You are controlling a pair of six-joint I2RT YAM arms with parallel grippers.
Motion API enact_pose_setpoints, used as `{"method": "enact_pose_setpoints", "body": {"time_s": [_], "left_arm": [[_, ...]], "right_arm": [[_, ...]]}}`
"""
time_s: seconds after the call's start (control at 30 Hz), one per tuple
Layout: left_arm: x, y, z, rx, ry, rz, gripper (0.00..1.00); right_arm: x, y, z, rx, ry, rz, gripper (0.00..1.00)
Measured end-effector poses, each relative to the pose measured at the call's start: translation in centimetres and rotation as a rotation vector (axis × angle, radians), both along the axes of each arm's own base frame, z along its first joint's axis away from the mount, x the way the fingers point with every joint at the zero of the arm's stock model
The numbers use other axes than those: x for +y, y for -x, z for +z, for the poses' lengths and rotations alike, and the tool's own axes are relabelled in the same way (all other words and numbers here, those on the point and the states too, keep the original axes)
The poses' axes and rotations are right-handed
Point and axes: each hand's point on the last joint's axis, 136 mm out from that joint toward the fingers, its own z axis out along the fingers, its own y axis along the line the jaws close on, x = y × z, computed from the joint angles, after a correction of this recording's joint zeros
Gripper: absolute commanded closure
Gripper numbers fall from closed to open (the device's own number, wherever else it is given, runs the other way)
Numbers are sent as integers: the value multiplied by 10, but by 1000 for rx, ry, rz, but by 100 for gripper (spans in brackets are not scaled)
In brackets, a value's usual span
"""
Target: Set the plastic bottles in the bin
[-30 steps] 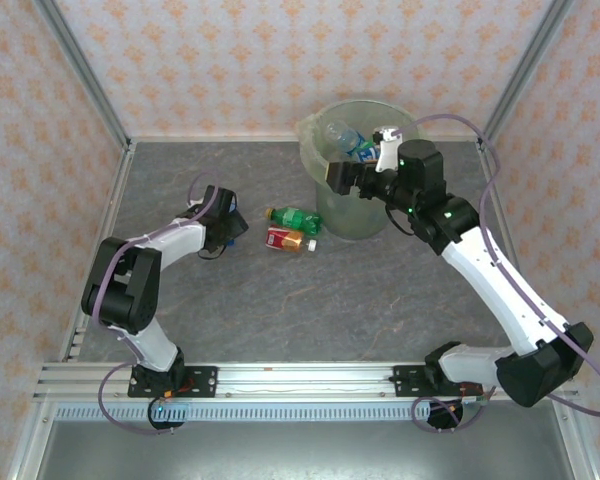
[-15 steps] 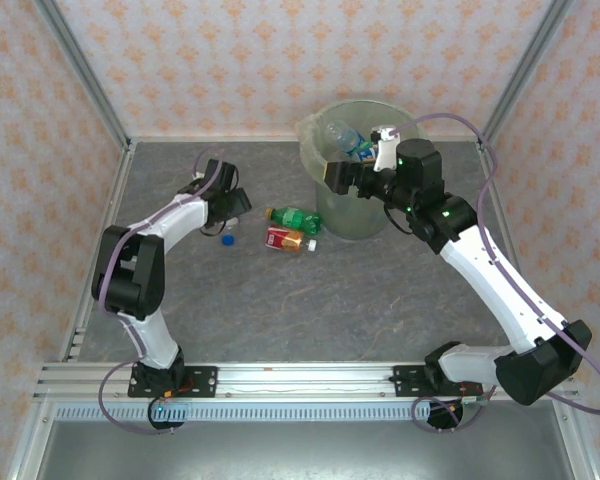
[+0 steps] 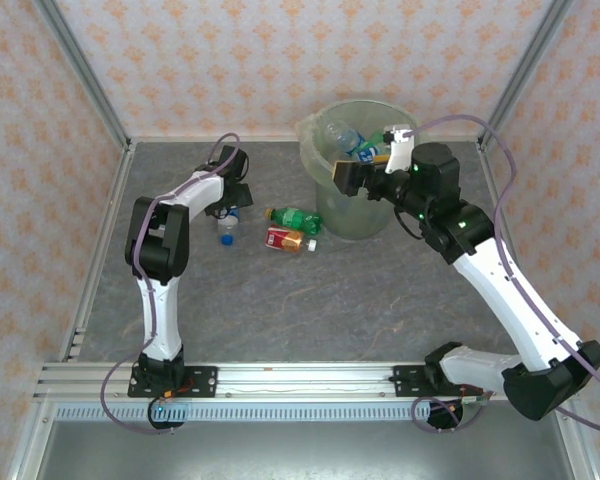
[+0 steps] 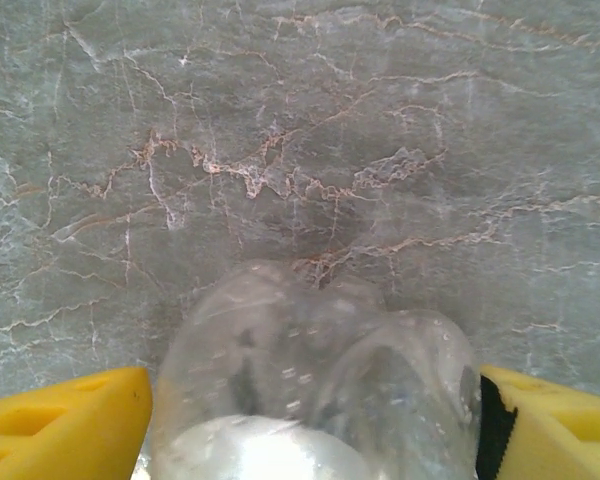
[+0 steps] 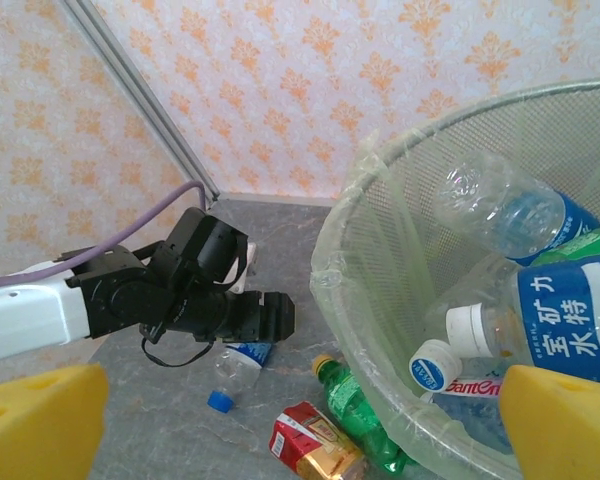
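Left wrist view: left gripper (image 4: 315, 390) spread wide around a clear bottle (image 4: 280, 340) on the counter (image 4: 280, 120); squeezing or merely flanking, can't tell. Right gripper (image 5: 303, 385) gapes empty beside the bin (image 5: 325, 270), bottles (image 5: 510, 210) piled inside ahead; green bottle (image 5: 365, 410) and red-labelled bottle (image 5: 305, 440) lie just below it.
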Motion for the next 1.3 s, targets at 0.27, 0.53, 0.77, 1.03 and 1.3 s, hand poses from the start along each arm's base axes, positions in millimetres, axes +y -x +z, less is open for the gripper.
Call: {"method": "enact_pose_setpoints", "body": {"time_s": [0.27, 0.53, 0.77, 1.03, 1.3], "left_arm": [[2, -1, -10, 45, -33, -35, 20], [-1, 1, -16, 57, -16, -52, 38], [-4, 14, -12, 51, 19, -52, 51], [-12, 21, 33, -58, 101, -42, 50], [-23, 17, 130, -308, 207, -36, 51]], "right_arm": [[-3, 1, -4, 2, 9, -12, 0], [-3, 0, -5, 4, 10, -12, 0], [-3, 0, -5, 5, 10, -12, 0], [-5, -3, -7, 11, 11, -36, 0], [-15, -11, 0, -8, -16, -115, 0]]}}
